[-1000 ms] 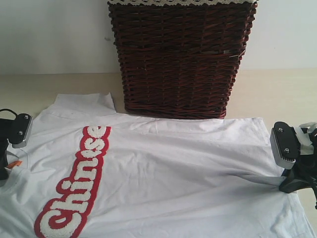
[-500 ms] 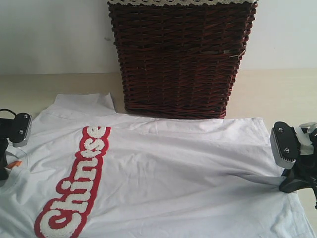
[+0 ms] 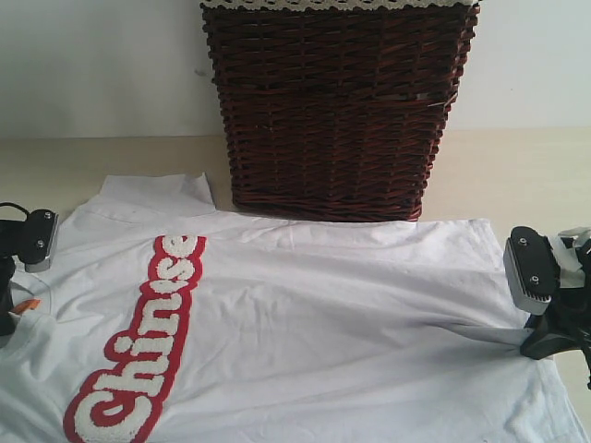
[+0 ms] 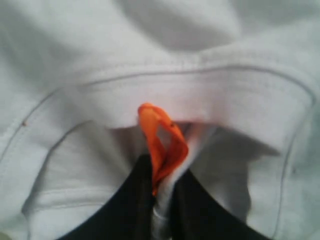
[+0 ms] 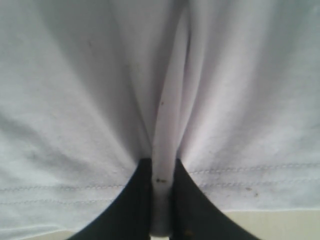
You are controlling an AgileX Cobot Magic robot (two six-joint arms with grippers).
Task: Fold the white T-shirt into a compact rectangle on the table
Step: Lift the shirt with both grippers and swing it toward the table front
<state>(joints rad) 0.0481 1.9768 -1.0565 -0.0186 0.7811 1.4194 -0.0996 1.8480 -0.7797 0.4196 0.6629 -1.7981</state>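
Note:
The white T-shirt point(image 3: 314, 314) lies spread on the table point(image 3: 83, 161), its red band of white lettering point(image 3: 138, 355) running toward the lower left. At the shirt's left edge my left gripper point(image 4: 161, 187) is shut on the collar point(image 4: 200, 95) beside the small orange neck tag point(image 4: 162, 140), with white cloth pinched between its black fingers point(image 4: 135, 200). At the right edge my right gripper point(image 5: 162, 172) is shut on a pinched ridge of the hem point(image 5: 167, 125). In the exterior view only the gripper bodies show, the left gripper point(image 3: 7, 305) and the right gripper point(image 3: 536, 343).
A dark brown wicker basket point(image 3: 337, 106) stands upright at the back, just behind the shirt's far edge. Bare table shows to the left of the basket and to its right point(image 3: 517, 175). A pale wall rises behind.
The left gripper body has stayed in place at the shirt's edge. The right gripper and the shirt stay as they were.

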